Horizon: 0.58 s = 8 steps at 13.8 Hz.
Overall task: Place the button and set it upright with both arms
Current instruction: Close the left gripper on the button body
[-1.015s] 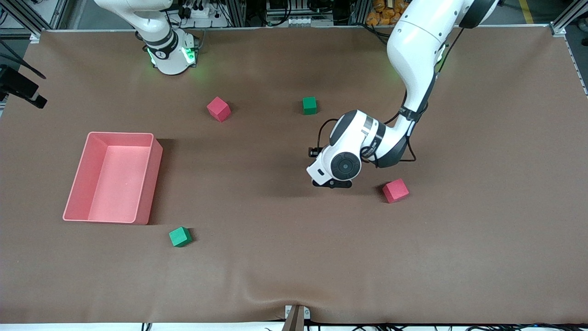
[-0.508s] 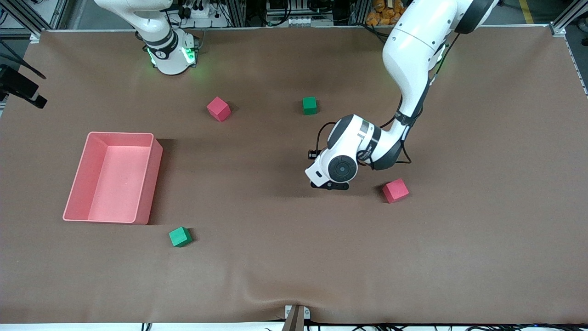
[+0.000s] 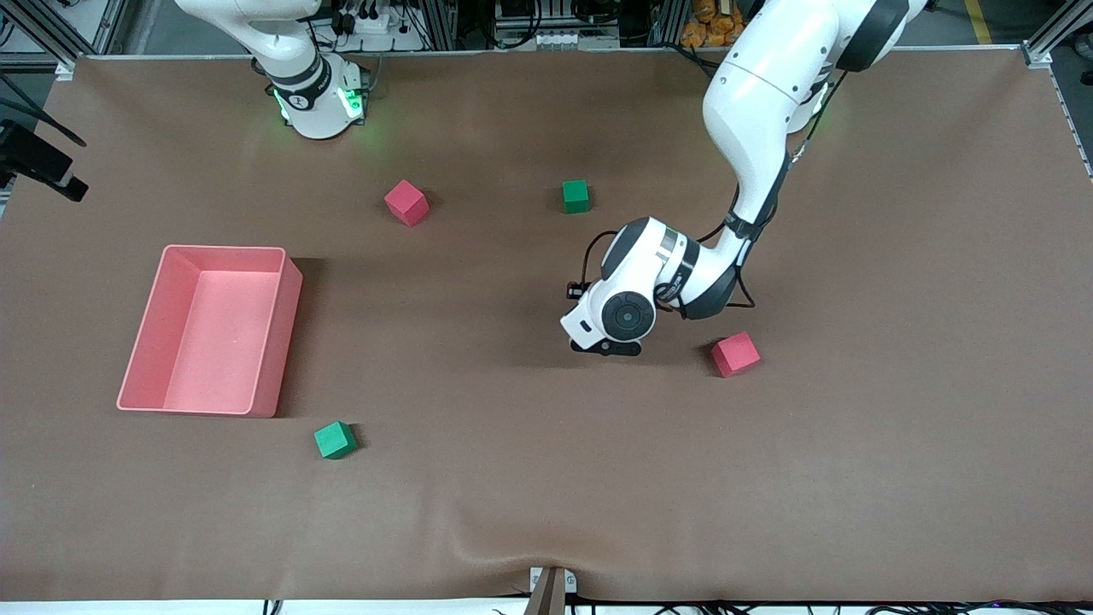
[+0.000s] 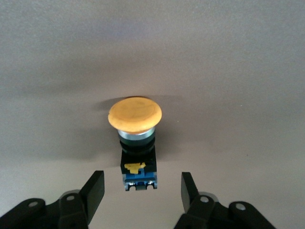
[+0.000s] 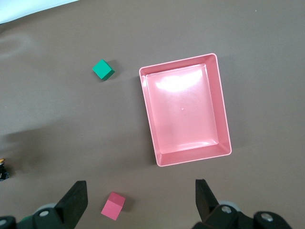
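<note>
Over the last second the left arm's wrist has slid a little toward the right arm's end of the table and slightly lower over the brown cloth; nothing else on the table has shifted.

The small push-button with a round orange cap and a black body carrying blue and yellow marks [image 4: 136, 143] lies on its side on the brown table covering [image 3: 512, 478], near the middle of the table. In the front view the wrist hides it. The left gripper [image 4: 142, 191] is low over it, black fingers [image 4: 94, 190] spread to either side of the button's black body with a gap on each side, so nothing is pinched yet.

A red foam cube [image 3: 735, 354] sits just beside that wrist, toward the left arm's end. A green foam cube [image 3: 575, 196] and another red foam cube [image 3: 406, 202] lie farther from the front camera, nearer the bases. An empty pink rectangular plastic bin [image 3: 282, 342] rests toward the right arm's end, with a second green foam cube [image 3: 334, 440] near its corner, closer to the front camera.

The right arm waits; its right gripper [image 5: 140, 200] hangs high over the table, looking down on the bin, fingers spread wide and holding nothing.
</note>
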Each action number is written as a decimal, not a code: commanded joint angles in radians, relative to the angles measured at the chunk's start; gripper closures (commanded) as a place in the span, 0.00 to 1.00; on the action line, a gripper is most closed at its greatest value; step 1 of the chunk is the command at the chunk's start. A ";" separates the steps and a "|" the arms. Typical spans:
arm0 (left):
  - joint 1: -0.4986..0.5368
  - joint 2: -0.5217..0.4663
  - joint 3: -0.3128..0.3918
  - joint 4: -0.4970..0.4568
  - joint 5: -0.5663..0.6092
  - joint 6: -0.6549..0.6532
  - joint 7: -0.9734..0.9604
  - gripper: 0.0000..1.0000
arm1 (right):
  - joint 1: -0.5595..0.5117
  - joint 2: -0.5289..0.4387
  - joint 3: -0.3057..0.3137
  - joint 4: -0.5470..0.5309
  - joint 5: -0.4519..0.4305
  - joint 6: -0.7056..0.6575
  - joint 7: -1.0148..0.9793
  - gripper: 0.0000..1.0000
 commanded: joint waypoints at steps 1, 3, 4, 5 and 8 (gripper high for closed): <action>-0.009 0.022 0.003 0.030 0.014 0.001 0.012 0.32 | -0.008 0.005 0.004 0.019 0.012 -0.007 0.010 0.00; -0.011 0.024 0.003 0.030 0.014 0.001 0.015 0.35 | -0.005 0.005 0.005 0.019 0.014 -0.008 0.010 0.00; -0.013 0.024 0.003 0.028 0.017 0.001 0.013 0.36 | -0.004 0.005 0.005 0.019 0.014 -0.007 0.010 0.00; -0.013 0.027 0.005 0.028 0.017 0.001 0.013 0.38 | -0.005 0.005 0.005 0.019 0.012 -0.005 0.010 0.00; -0.013 0.036 0.005 0.028 0.019 0.001 0.013 0.40 | -0.008 0.005 0.004 0.019 0.012 -0.007 0.010 0.00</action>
